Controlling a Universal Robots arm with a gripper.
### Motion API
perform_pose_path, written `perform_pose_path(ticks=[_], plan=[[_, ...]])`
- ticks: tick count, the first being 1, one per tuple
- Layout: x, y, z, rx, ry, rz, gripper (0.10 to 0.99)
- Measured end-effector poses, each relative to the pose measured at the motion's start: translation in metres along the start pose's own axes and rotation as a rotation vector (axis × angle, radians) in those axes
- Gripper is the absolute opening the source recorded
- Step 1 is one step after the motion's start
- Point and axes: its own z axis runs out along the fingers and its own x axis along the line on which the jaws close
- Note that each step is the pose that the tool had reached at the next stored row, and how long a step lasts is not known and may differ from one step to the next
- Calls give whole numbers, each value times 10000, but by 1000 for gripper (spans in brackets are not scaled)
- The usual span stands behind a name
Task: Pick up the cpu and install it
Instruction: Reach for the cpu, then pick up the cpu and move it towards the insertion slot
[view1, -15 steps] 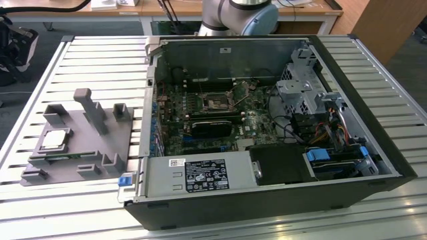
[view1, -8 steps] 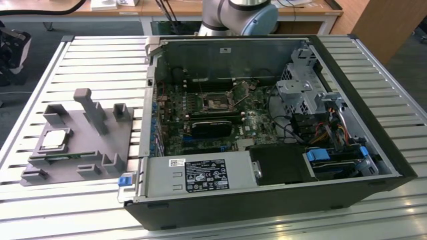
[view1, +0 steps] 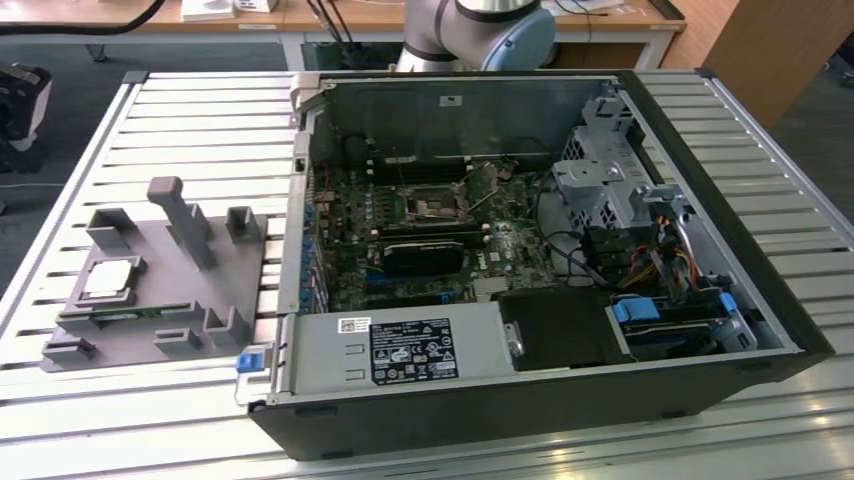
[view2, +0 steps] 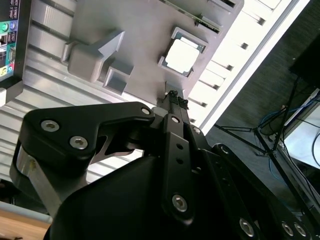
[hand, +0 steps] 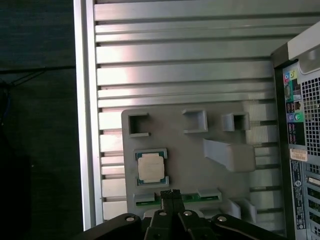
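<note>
the arm (view1: 478, 28) is cut off by the exterior view's upper edge. in the first wrist view the gripper (hand: 171, 192) hides the middle of the green memory stick (hand: 197, 197), and the computer case (hand: 300, 150) runs out of frame. the motherboard socket (view1: 438, 208) is too small to make out in detail.

The cpu (hand: 151, 167) is showing a silvery metal top on a tray (hand: 190, 162) of matt grey plastic. Around the tray, the ribbed metal tabletop (hand: 185, 75) is gleaming; the pincer (hand: 171, 192) is looking matt black.
</note>
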Motion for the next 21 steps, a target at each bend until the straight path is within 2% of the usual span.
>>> perform_pose_path(ticks=[6,17,21], plan=[[7,-10,44,-17,17,1,106],[13,-40,184,-124,-97,-2,106],[14,-43,217,-137,-97,-1,106]])
